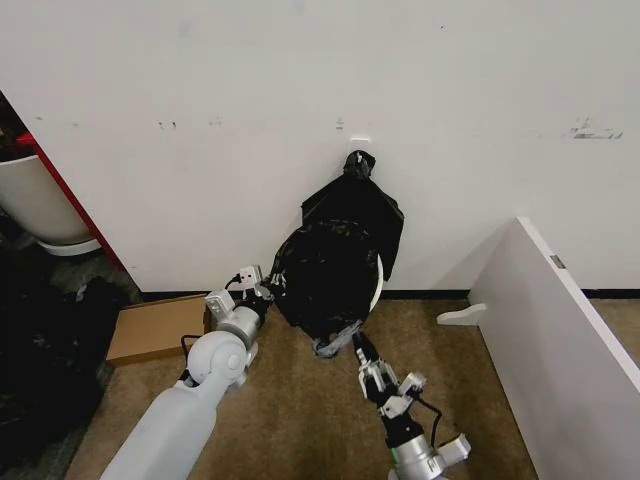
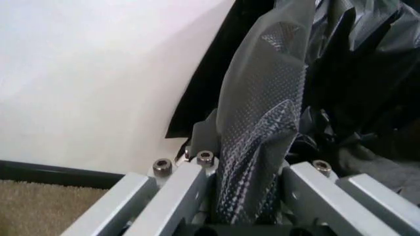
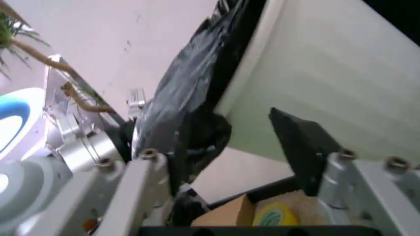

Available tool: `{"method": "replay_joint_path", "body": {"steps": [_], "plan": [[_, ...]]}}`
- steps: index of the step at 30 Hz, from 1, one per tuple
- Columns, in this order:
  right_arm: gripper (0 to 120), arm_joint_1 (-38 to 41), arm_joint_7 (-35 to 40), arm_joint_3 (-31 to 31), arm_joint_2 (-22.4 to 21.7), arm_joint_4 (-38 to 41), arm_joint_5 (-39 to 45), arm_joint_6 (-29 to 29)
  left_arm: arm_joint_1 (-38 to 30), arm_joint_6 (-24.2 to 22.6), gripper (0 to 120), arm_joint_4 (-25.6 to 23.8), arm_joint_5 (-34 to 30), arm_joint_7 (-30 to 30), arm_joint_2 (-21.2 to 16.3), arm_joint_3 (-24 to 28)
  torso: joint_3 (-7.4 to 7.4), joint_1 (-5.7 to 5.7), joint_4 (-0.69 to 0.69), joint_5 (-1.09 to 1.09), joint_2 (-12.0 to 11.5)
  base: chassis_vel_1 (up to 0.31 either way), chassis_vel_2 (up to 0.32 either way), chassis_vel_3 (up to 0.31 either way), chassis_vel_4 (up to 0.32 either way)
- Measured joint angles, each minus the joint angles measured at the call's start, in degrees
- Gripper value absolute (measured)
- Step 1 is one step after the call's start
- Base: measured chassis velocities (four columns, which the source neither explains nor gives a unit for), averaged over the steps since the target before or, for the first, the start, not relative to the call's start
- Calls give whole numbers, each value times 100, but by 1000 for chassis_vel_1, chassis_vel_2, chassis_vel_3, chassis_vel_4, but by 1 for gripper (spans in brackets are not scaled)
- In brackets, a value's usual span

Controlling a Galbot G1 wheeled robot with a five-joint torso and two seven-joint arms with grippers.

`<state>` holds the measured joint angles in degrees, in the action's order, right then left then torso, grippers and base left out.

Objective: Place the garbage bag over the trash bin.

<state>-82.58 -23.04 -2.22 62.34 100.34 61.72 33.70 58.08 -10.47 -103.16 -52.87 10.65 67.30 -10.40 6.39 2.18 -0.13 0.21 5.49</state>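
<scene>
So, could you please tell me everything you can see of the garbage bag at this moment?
The garbage bag is thin, glossy, crinkled black plastic, draped over most of the trash bin, whose cream rim peeks out on one side. It stands on the carpet against the white wall. The left gripper meets its edge on one side, with film lying between its fingers; the right gripper is opening at the lower edge.

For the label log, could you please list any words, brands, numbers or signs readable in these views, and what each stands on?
No readable text in any view.
The garbage bag draped on the trash bin: plain black plastic, no print.
Cardboard piece on the floor: no visible lettering.
Yellow-and-green roll in the right wrist view: too blurred to tell any marking.
White wall: only scuffs, no sign.
</scene>
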Motion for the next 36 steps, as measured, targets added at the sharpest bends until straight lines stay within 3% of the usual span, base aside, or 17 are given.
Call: {"method": "replay_joint_path", "body": {"steps": [4,9,14,22,30,36], "plan": [[60,80,-177,1,25,-115,113,0,0,-3,3,-20,-1,0,-16,-1,0,0,0,0,0,0,0,0,0],[82,124,-940,1,-2,-112,1090,-147,-2,-5,3,-14,12,-5,-20,-2,0,0,0,0,0,0,0,0,0],[98,64,-826,20,-50,129,1772,-285,-22,-4,3,35,52,-11,-9,6,0,0,0,0,0,0,0,0,0],[100,-89,-547,-38,-91,476,1484,-356,-27,0,3,57,85,-18,15,30,0,0,0,-1,0,0,0,0,0],[100,34,-126,-131,-47,92,701,-334,-7,1,3,1,97,-21,18,49,0,0,0,0,0,0,0,0,0],[100,101,21,-135,-21,25,578,-325,12,3,3,-23,99,-21,19,40,0,0,0,0,0,0,0,0,0]]}}
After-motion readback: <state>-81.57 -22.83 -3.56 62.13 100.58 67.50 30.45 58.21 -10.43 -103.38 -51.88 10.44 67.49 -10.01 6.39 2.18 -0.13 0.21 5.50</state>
